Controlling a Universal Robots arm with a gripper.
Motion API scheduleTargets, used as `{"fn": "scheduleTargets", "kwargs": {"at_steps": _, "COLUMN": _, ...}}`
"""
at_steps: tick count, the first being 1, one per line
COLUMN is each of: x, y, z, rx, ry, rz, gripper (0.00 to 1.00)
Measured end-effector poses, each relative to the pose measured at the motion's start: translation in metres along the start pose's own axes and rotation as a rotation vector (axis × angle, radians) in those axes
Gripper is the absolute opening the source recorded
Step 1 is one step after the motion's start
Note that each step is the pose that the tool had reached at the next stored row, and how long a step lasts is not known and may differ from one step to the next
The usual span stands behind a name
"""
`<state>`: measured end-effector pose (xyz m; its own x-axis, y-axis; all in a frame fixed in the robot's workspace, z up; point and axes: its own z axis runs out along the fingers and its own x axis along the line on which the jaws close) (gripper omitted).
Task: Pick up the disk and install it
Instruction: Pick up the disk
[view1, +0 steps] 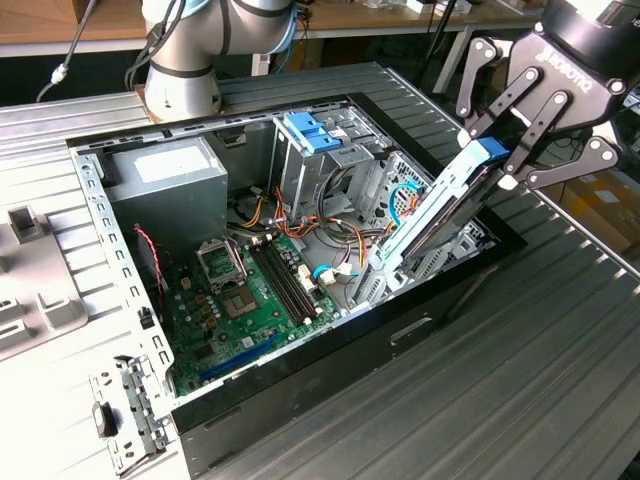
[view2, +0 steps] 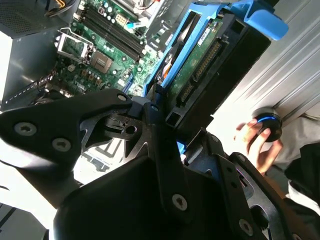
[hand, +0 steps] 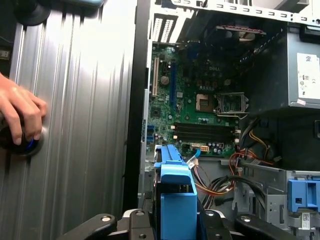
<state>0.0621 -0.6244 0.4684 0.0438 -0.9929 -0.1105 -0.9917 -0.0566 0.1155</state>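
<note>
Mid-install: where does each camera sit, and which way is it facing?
Exterior view: off the arm, above the open case, looking down; shows the arm base and the hand gripping the tilted disk.
First wrist view: behind the hand, facing along the disk toward the motherboard.
Second wrist view: beside the hand's linkage, facing along the disk's circuit side.
Shared: both wrist views catch a person's hand on a knob.

1 open computer case lies on its side on a ribbed grey metal table. Inside it, a green motherboard lies flat on the bottom. It has long black memory slots and a square silver chip socket beside them. A grey power supply box sits in 1 corner. Orange, red and yellow wires run near a blue plastic latch on the metal drive cage.
</note>
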Motion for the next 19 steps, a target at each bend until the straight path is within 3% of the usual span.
{"fn": "scheduleTargets", "kwargs": {"at_steps": 5, "x": 0.0013, "y": -0.0099, "z": -0.0014, "rx": -0.0016, "ry": -0.0039, "rz": 0.000, "gripper": 0.36}}
{"fn": "scheduleTargets", "kwargs": {"at_steps": 8, "x": 0.0020, "y": -0.0149, "z": -0.0023, "rx": -0.0020, "ry": -0.0106, "rz": -0.001, "gripper": 0.36}}
{"fn": "scheduleTargets", "kwargs": {"at_steps": 10, "x": 0.0027, "y": -0.0216, "z": -0.0038, "rx": -0.0030, "ry": -0.0145, "rz": -0.001, "gripper": 0.36}}
{"fn": "scheduleTargets", "kwargs": {"at_steps": 19, "x": 0.0039, "y": -0.0450, "z": -0.0105, "rx": -0.0075, "ry": -0.0200, "rz": -0.002, "gripper": 0.36}}
